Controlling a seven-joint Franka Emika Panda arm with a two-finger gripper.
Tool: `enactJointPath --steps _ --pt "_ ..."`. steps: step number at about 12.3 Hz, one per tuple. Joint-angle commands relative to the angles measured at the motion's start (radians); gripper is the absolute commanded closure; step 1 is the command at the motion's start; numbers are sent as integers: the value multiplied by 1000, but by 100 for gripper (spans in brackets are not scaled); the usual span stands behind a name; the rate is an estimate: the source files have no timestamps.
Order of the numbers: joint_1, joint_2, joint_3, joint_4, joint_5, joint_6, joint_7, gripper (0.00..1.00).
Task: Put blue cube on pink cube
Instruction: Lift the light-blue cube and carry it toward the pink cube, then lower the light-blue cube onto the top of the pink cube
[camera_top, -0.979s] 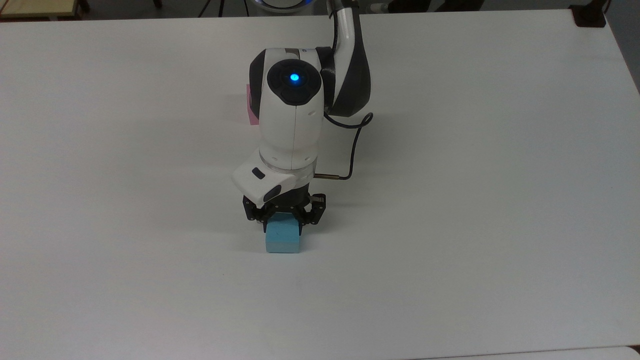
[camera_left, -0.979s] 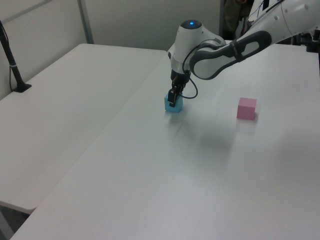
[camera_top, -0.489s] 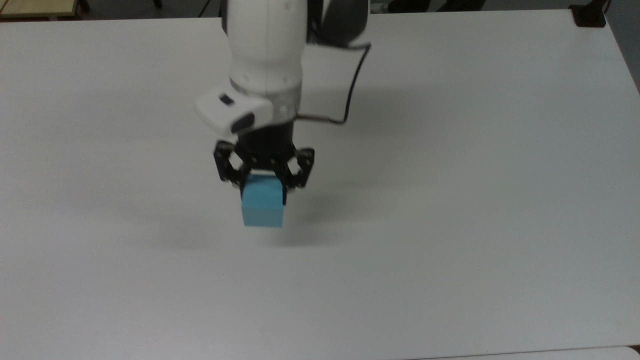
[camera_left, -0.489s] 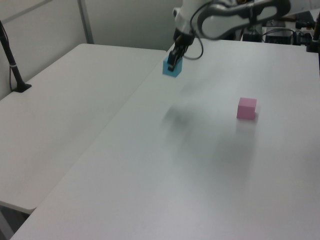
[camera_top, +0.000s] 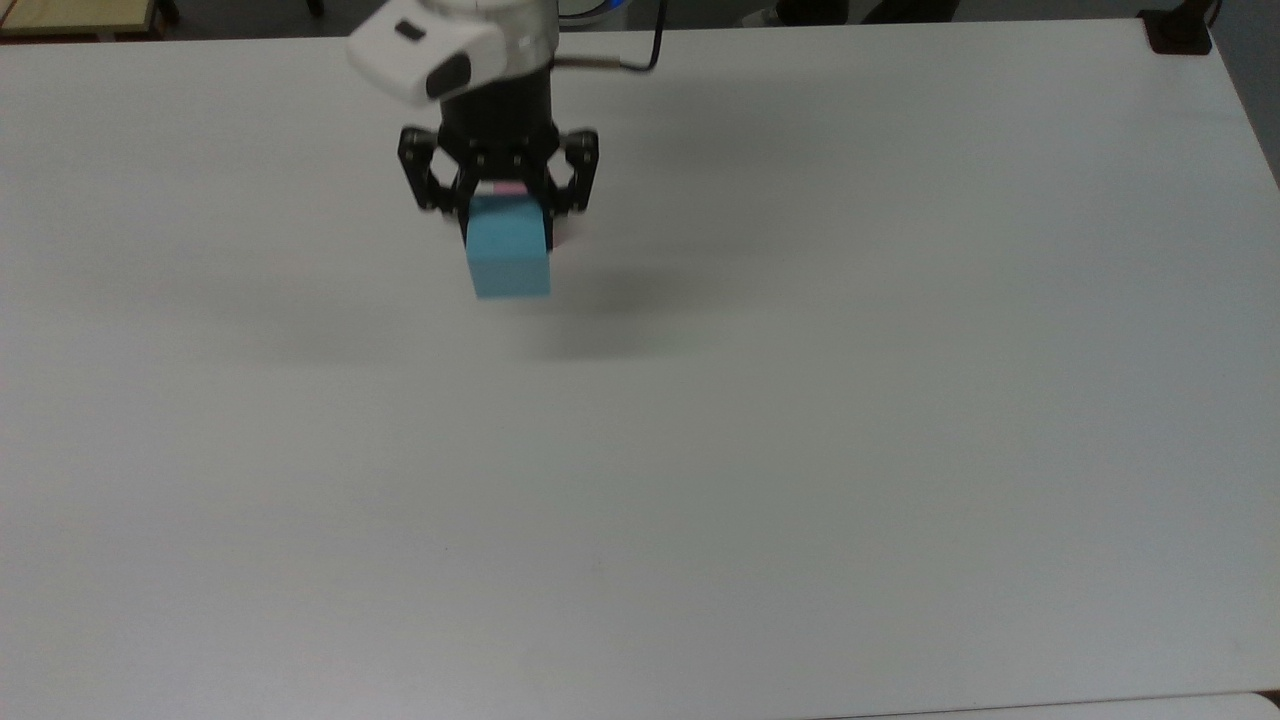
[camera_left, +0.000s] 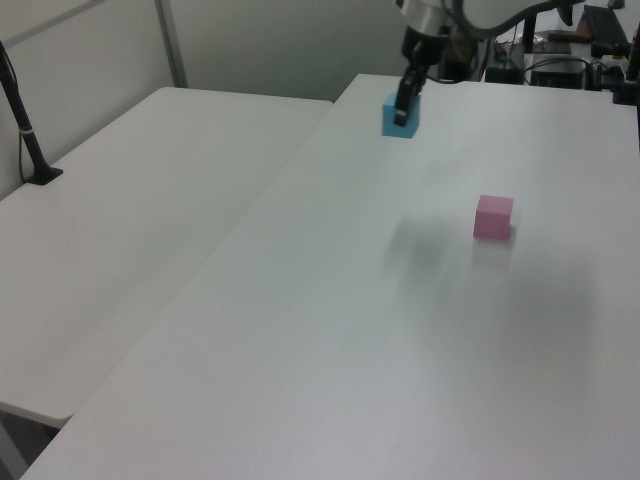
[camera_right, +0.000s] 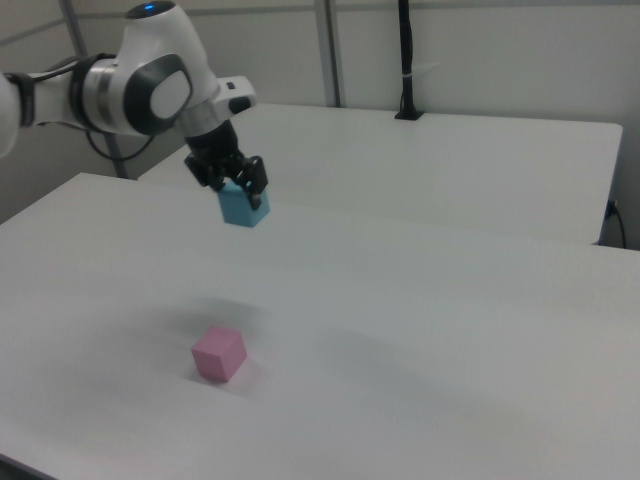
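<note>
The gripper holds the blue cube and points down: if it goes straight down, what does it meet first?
Probably the pink cube. The gripper, shut on the blue cube, hangs above it in the right view, though exact alignment is unclear; otherwise the white table.

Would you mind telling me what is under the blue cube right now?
The blue cube hangs in the gripper, clear of the white table. Bare tabletop and shadow lie below it; the pink cube sits apart, with nothing on it.

blue cube (camera_right: 244, 207) in hand (camera_right: 238, 192), above pink cube (camera_right: 219, 353)
</note>
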Motion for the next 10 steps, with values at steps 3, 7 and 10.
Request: enactJointPath --steps 3,7,10 --pt "22 -340 14 -419 16 -2 -28 64" --pt "20 -374 17 -507 4 9 -29 64" --pt "9 -360 11 -547 -27 41 -29 64"
